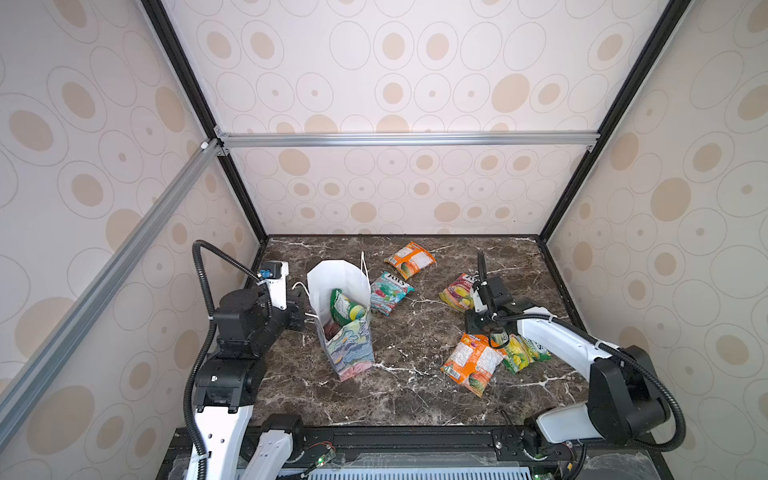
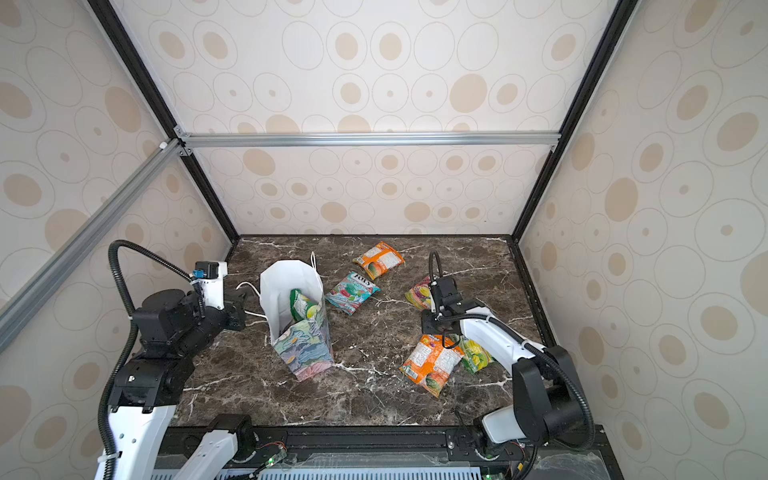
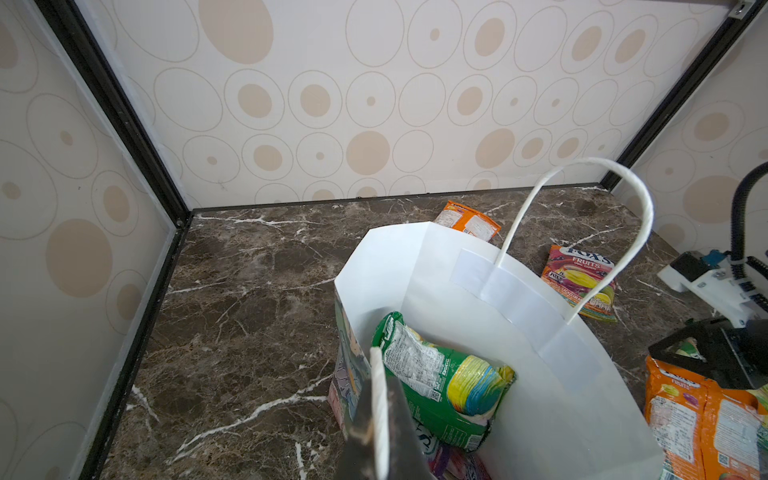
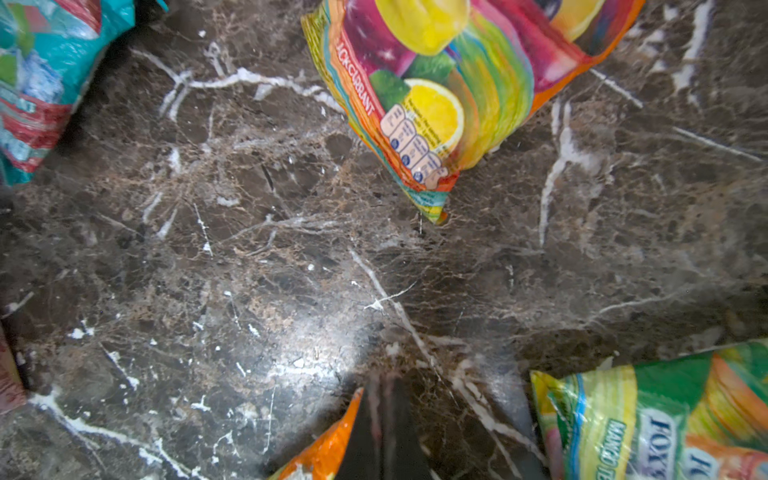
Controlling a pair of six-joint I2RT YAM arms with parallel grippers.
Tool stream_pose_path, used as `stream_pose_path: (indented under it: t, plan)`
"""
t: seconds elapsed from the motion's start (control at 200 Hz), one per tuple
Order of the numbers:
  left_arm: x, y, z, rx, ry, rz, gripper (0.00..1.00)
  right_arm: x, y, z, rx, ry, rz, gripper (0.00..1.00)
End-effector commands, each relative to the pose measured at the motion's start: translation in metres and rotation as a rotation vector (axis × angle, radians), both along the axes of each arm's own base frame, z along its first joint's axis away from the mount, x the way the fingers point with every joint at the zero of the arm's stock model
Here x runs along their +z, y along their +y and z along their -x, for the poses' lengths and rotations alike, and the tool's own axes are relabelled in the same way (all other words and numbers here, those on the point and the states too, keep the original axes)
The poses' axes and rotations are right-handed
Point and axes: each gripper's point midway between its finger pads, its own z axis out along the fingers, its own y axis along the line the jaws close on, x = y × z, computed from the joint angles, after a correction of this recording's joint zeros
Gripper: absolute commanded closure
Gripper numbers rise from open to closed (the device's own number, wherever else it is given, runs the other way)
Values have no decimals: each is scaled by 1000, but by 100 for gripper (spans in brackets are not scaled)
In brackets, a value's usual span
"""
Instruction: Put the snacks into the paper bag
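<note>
1. The right gripper [image 4: 381,399] is checked first. Its fingers are pressed together low over the marble table [image 4: 249,257], and the corner of the near orange packet [image 4: 328,449] touches one side of them. Whether foil is actually pinched cannot be told.
2. If no foil is caught, the jaws are to be spread and set astride that packet's crimped edge, because the glossy face is judged slippery.
3. The green-yellow packet [image 4: 648,419] lies just beside the gripper on the opposite side and touches the orange one. A straight vertical lift is advised so that it is not dragged along.
4. Ahead of the fingertips lies the red-yellow packet [image 4: 449,83], and farther off to one side the teal packet [image 4: 41,83]. Both are to be cleared by height during transfer.
5. Well beyond these, the paper bag [image 1: 338,276] stands upright with its mouth open.
6. The left gripper [image 3: 379,419] is pinched on the near cord handle [image 3: 375,361], which is judged to steady the bag.
7. A green packet [image 3: 449,378] already leans inside, so release is best made above the free white wall.
</note>
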Motion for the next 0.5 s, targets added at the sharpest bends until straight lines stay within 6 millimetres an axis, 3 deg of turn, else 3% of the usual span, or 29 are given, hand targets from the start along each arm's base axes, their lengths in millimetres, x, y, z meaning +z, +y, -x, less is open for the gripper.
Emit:
stream_pose_path:
  t: [0.0,0.495]
  plan:
    - [10,-1,1,-11,-24,-13,98,23,4,-4,-4,-43,-46,100]
    - [11,-2,2,-14,-28,-12,98,82,22,3,57,-186,-193,100]
